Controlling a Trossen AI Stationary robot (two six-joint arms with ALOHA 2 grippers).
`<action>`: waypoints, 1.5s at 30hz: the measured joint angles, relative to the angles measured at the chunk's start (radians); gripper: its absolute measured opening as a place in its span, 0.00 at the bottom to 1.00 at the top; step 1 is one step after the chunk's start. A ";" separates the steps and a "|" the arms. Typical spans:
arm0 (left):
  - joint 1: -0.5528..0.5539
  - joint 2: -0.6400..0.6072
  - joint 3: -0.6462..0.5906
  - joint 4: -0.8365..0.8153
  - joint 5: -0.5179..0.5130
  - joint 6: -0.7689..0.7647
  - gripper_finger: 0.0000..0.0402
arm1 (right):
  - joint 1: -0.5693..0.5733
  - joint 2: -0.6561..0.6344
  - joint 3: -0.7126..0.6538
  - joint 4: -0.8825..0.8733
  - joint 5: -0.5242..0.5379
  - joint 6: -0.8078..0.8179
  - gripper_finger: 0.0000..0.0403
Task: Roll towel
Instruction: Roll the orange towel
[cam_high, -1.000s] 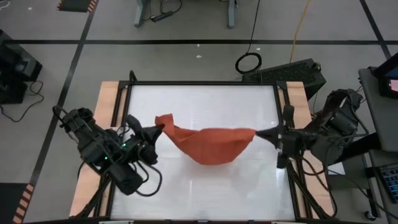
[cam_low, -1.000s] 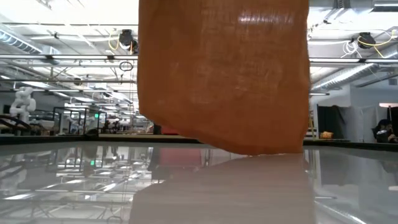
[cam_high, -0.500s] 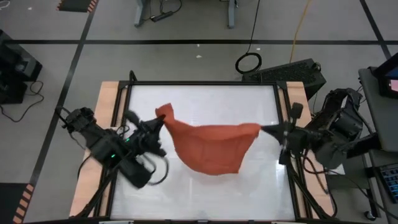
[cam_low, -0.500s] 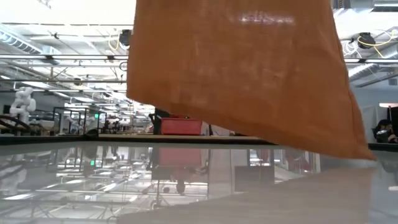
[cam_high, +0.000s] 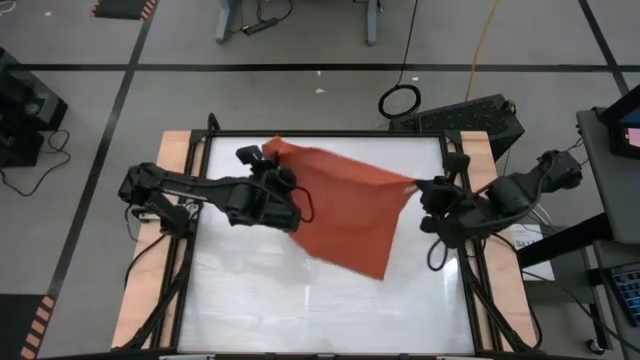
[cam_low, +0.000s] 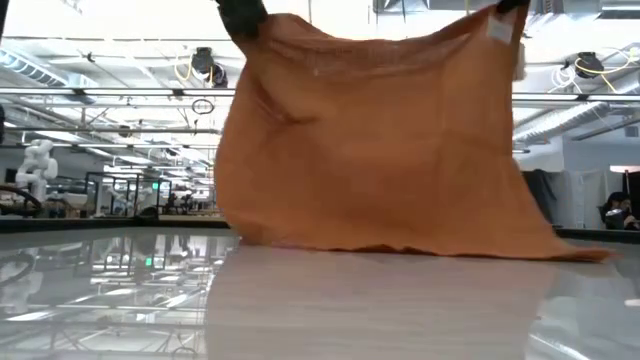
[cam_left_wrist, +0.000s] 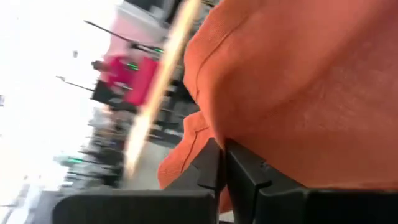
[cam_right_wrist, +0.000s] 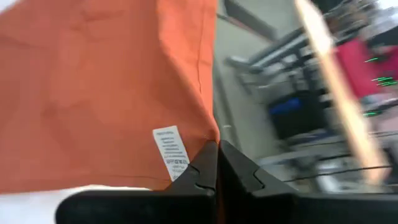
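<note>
Both grippers, left (cam_high: 272, 165) and right (cam_high: 418, 189), fingers clamped on corners, had swung the rust-orange cloth towel (cam_high: 345, 215) toward the table's far edge, spreading it for rolling.

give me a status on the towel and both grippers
Left gripper shut on towel corner, right gripper shut on the other. Towel hangs spread between them, lower edge on table. Nothing in the way.
</note>
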 joint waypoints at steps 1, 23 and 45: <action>0.000 0.000 -0.002 -0.002 -0.047 0.000 0.02 | -0.007 0.000 -0.016 0.000 0.048 -0.011 0.00; -0.148 -0.021 -0.113 0.042 0.612 -0.085 0.06 | -0.008 -0.002 -0.245 0.505 -0.787 -0.118 0.04; -0.304 -0.017 -0.465 0.469 0.846 -0.038 0.55 | 0.070 0.013 -0.631 1.034 -0.783 0.062 0.55</action>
